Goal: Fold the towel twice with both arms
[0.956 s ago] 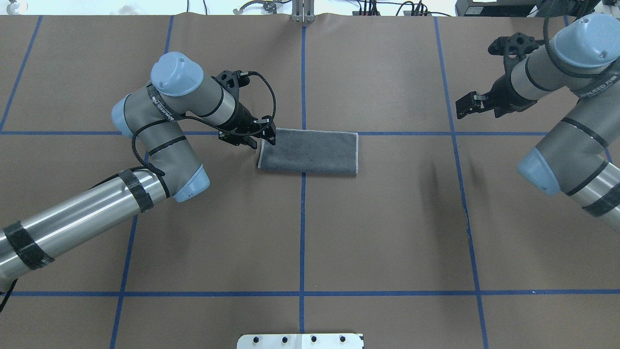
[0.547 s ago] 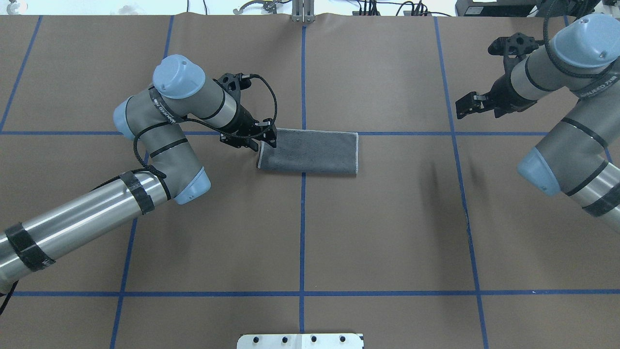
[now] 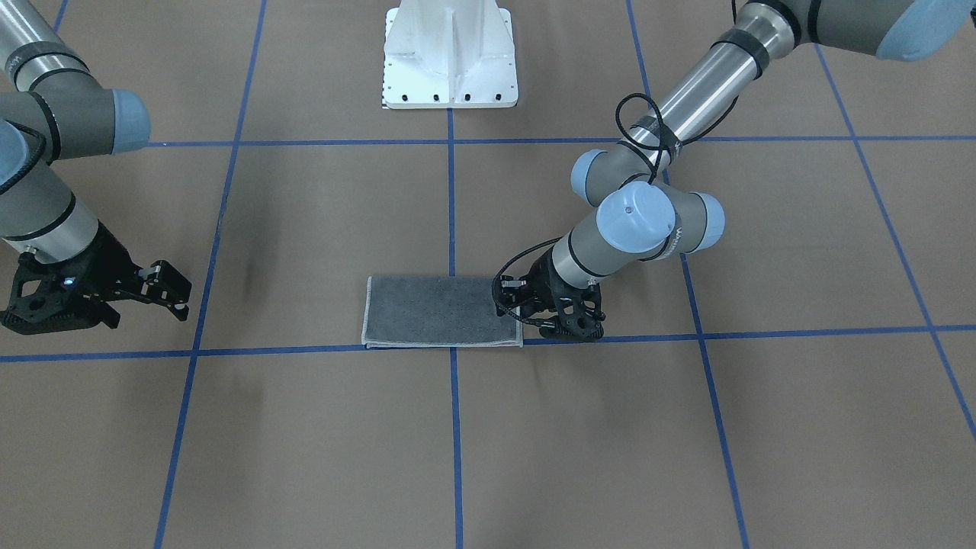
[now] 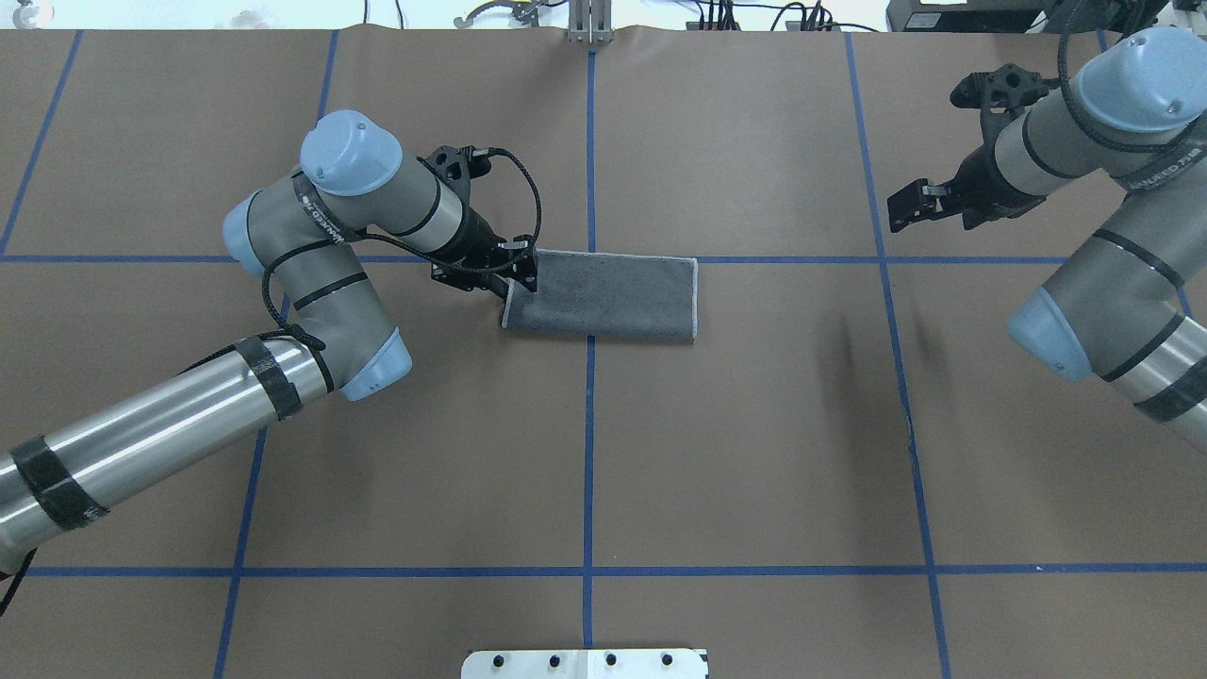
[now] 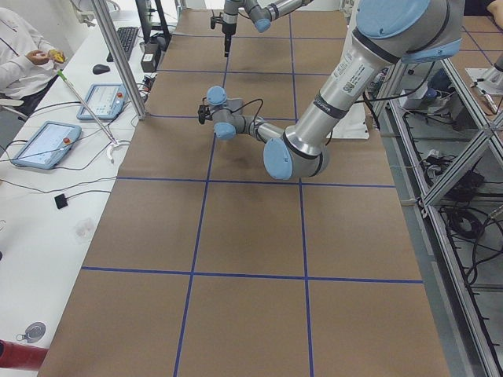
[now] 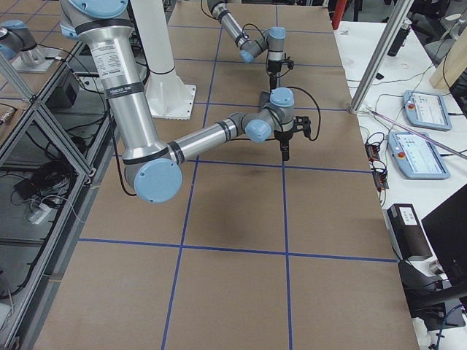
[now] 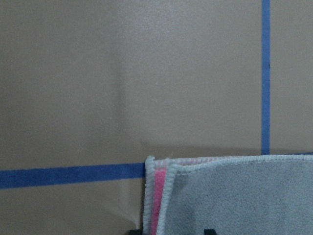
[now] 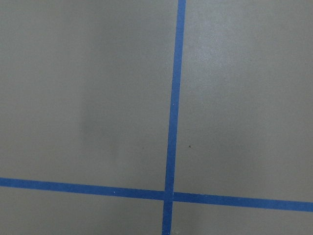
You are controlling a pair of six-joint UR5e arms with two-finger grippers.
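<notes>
Left fingers [image 4: 526, 272] a little parted, straddling the towel's [image 4: 608, 297] left-end corner; right fingers [image 4: 903, 209] parted, hovering well off to the right.
The towel lies flat mid-tabletop [image 4: 754, 453] across the centre blue tape line [image 4: 589, 424], folded into a long dark grey strip with light grey edging, pink peeking out at the corner.

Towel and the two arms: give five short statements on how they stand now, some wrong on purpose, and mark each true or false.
1. The towel lies flat as a folded rectangle, grey side up. True.
2. The left gripper is at one short end of the towel. True.
3. The right gripper rests on the towel. False: it is well apart from it, over the table.
4. No pink shows anywhere. False: the left wrist view shows pink between the layers at a corner.
5. The towel lies across a blue tape line. True.
</notes>
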